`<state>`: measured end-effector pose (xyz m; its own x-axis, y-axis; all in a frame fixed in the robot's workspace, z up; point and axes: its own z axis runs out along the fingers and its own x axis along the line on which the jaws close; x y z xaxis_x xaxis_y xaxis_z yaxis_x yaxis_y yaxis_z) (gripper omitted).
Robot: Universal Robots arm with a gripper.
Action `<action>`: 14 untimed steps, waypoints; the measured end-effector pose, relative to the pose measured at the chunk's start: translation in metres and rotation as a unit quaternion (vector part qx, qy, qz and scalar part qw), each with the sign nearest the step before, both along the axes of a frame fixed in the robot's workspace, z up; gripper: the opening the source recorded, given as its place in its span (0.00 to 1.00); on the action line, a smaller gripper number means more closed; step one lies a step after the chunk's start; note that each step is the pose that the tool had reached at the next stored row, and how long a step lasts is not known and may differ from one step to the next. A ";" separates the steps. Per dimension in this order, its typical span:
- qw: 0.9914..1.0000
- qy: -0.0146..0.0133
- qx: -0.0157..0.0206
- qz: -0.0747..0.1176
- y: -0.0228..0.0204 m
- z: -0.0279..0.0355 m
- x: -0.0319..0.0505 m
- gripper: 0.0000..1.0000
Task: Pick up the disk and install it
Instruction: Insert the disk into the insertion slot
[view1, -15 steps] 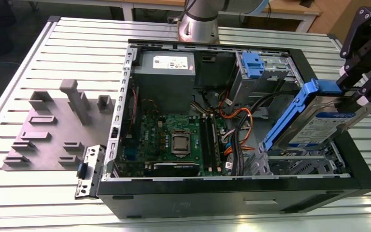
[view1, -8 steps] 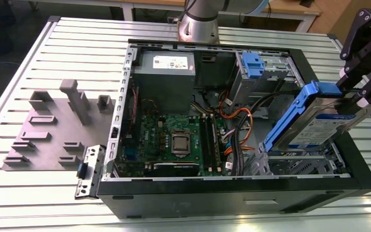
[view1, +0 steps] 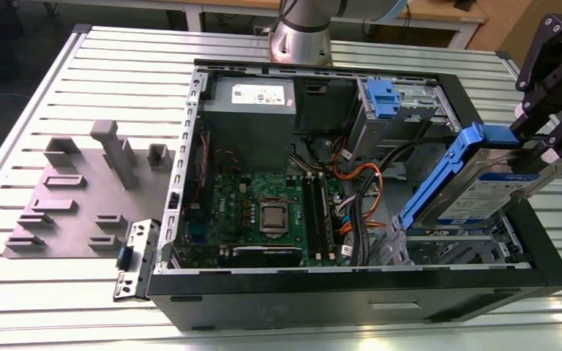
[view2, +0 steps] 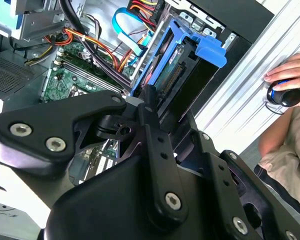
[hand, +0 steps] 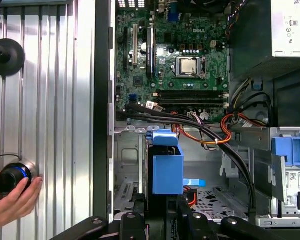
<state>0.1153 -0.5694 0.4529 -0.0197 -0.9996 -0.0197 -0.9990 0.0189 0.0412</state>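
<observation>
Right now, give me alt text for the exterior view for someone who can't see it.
The gripper holds the disk, tilted, over the open computer case at the exterior view's right. The case lies on a slatted metal table, with a grey fixture block at the exterior view's left.

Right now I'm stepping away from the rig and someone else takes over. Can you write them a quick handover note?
Tool: shut on the disk, gripping its upper end.
Disk: off the table, tilted, lower end over the drive cage at the open computer case's corner on the exterior view's right.
Done: pickup.
Left: disk not yet seated in the cage.
Note: a person's hand rests on a knob on the table beside the case.
</observation>
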 end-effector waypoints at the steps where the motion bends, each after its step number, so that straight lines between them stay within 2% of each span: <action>1: 1.000 0.000 0.000 0.000 0.0000 0.0000 0.0001 0.35; 14: 1.000 0.000 0.000 -0.001 0.0000 -0.0020 0.0001 0.35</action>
<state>0.1154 -0.5694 0.4508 -0.0210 -0.9996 -0.0196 -0.9989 0.0202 0.0413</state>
